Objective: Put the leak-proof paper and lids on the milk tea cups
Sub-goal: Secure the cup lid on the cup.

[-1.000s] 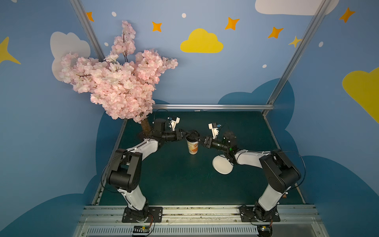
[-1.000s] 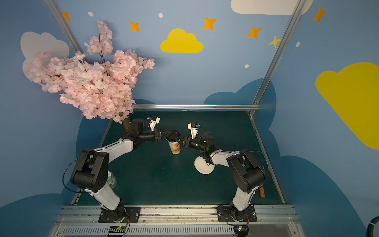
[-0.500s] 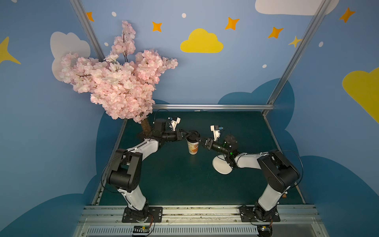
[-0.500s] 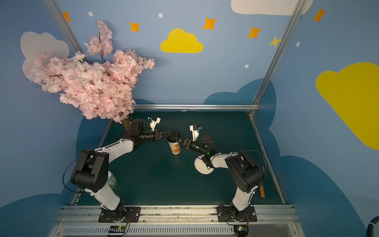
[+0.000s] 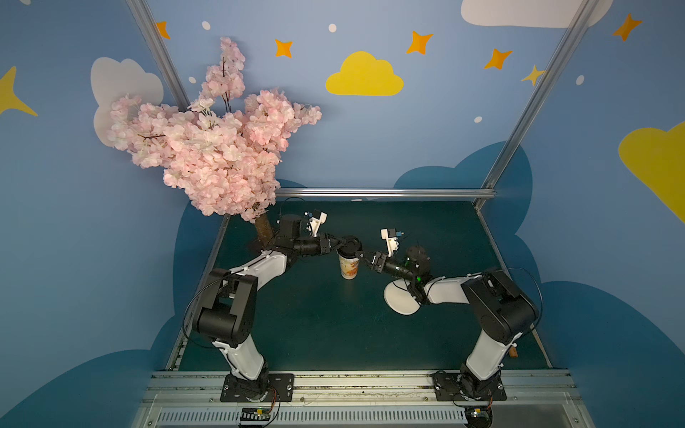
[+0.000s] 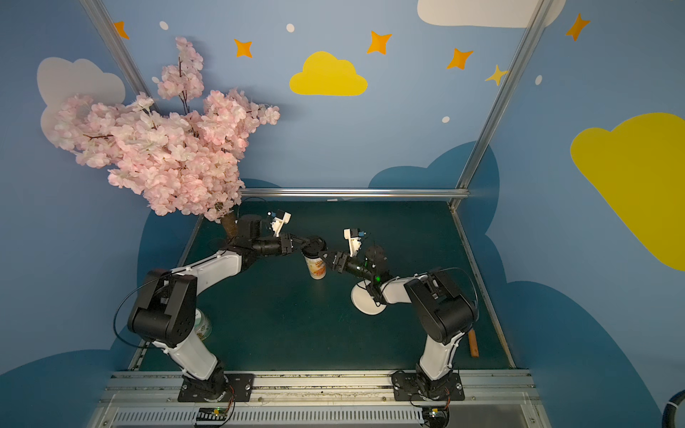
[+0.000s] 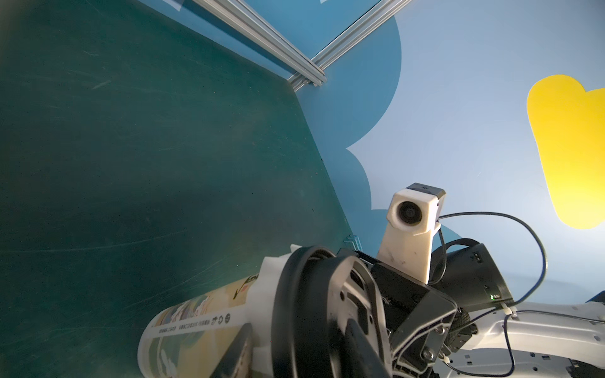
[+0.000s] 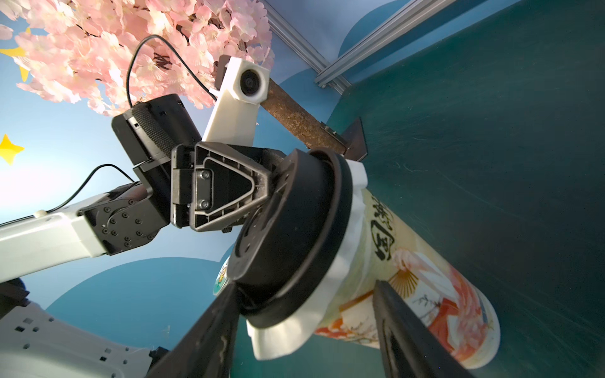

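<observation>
At the middle of the dark green desk (image 5: 315,315), the thin white circular leak-proof paper (image 8: 284,337) drapes over the mouth of the tall cream, orange-printed paper cup (image 8: 425,278), crimped under a round black plastic lid (image 8: 294,229). The jaws of the left gripper (image 5: 338,243) pinch that lid. Those of the right gripper (image 5: 361,255) stand spread about the cup's top. Light, floppy and probably easy to tear, the sheet seems best held gently by its free skirt.

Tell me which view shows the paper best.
The right wrist view: the paper sticks out as a white frill between lid and cup. The left wrist view shows slivers; the top views, too small to tell.
</observation>
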Controlling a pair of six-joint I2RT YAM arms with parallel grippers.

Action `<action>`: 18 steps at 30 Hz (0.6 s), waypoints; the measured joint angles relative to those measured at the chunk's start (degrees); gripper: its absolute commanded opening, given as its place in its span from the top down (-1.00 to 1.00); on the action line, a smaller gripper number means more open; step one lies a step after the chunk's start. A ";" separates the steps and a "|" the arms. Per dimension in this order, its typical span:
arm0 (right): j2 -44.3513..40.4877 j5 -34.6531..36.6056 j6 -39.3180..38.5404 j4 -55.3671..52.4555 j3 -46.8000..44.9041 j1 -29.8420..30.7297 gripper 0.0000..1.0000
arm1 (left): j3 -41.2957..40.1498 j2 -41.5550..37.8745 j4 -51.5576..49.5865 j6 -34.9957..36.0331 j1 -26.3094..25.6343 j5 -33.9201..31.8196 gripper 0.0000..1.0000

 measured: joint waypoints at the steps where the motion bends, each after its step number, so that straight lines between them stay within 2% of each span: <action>1: 0.09 -0.42 0.20 -0.26 0.31 -0.09 -0.25 | 0.00 0.02 0.00 0.00 0.04 -0.02 0.16; 7: -1.88 0.26 1.42 -9.77 3.43 0.13 -0.21 | 0.07 0.00 0.22 -0.07 0.63 -0.55 0.17; 15: -7.02 6.71 2.80 -24.81 4.90 2.29 -0.25 | 0.09 0.02 0.17 0.02 0.63 -0.31 0.18; 18: -7.56 8.55 3.78 -26.51 4.96 2.93 -0.25 | 0.09 0.02 0.17 0.02 0.63 -0.31 0.19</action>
